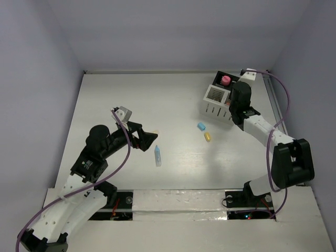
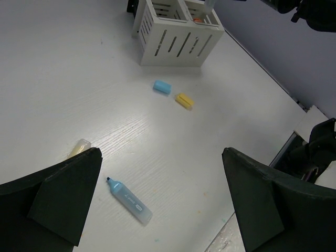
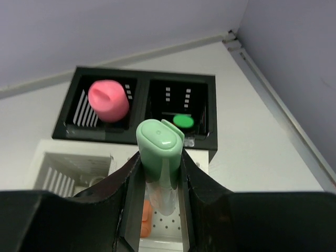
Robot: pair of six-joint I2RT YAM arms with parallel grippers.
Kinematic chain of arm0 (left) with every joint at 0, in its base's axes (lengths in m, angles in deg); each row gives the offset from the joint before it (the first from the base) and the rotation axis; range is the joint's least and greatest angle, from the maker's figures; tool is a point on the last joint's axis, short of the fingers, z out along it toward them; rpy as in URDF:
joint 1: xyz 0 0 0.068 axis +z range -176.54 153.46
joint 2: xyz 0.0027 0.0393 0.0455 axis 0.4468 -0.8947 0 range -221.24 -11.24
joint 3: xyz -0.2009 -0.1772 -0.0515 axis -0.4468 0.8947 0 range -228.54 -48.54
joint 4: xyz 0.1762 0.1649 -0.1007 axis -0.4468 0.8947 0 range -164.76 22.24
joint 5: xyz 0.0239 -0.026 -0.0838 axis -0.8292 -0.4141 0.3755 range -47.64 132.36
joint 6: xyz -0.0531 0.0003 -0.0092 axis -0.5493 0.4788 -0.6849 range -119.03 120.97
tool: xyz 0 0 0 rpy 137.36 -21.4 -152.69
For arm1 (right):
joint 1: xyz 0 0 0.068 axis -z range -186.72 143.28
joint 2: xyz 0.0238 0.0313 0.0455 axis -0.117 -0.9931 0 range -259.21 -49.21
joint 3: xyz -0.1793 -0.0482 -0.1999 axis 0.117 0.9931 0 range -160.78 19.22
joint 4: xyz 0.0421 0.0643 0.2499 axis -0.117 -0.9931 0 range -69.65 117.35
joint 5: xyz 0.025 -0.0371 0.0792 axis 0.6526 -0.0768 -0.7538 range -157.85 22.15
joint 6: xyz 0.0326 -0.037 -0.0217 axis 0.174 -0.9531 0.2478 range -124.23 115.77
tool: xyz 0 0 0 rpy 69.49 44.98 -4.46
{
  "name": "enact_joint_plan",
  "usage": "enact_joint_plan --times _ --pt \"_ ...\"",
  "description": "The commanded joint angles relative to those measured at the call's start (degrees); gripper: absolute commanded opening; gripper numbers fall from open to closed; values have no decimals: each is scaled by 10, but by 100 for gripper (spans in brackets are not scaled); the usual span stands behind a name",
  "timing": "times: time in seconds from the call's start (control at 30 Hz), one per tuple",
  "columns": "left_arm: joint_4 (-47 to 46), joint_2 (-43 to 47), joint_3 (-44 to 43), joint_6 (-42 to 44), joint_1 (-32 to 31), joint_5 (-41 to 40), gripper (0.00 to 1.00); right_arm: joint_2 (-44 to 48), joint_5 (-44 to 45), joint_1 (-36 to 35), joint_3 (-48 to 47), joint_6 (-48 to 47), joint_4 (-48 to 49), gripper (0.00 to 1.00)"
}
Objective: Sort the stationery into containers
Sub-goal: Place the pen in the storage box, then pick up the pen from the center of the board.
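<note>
My right gripper (image 3: 160, 168) is shut on a pen with a pale green cap (image 3: 159, 144) and holds it upright over a compartment of the white slatted box (image 3: 50, 157), where an orange item (image 3: 146, 218) lies. In the black box (image 3: 142, 73) behind it stand a pink-capped bottle (image 3: 108, 100) and a green-capped item (image 3: 183, 121). My left gripper (image 2: 161, 157) hangs open above the table, nothing between its fingers. Below it lies a light blue pen (image 2: 129, 201), with a pale yellow piece (image 2: 80, 147) by the left finger. A blue chunk (image 2: 162, 86) and a yellow chunk (image 2: 184, 100) lie near the white box (image 2: 176, 42).
The joined containers (image 1: 217, 100) stand at the table's far right, near the right wall and a purple cable (image 1: 286, 102). The blue chunk (image 1: 200, 126), yellow chunk (image 1: 207, 137) and blue pen (image 1: 158, 156) lie mid-table between the arms.
</note>
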Motion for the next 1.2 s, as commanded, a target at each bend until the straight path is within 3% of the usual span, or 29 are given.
enact_joint_plan --times 0.0,0.07,0.1,0.23,0.33,0.53,0.67,0.8,0.93,1.17 --pt "-18 4 -18 7 0 2 99 -7 -8 1 12 -3 44 21" --pt "-18 3 -19 7 0 2 99 -7 -13 1 11 -3 41 37" --pt "-18 2 -19 7 0 3 99 -6 -21 1 5 -3 31 51" --pt "-18 1 -20 6 0 0 99 14 -36 1 -17 9 -1 77" --pt "-17 1 -20 5 0 -1 99 37 -56 1 -38 19 -32 85" --pt "-15 1 -22 3 0 -16 99 106 -153 -14 -55 81 -145 84" --pt "-11 4 -25 0 0 -36 99 134 -213 -92 -39 113 -221 83" --pt "-8 17 -25 -2 0 -72 99 125 -243 -212 -21 153 -284 82" --pt "-2 31 -28 -3 5 -109 99 81 -238 -344 -1 194 -312 86" --pt "5 53 -28 -3 10 -152 99 -77 -188 -465 -68 244 -339 87"
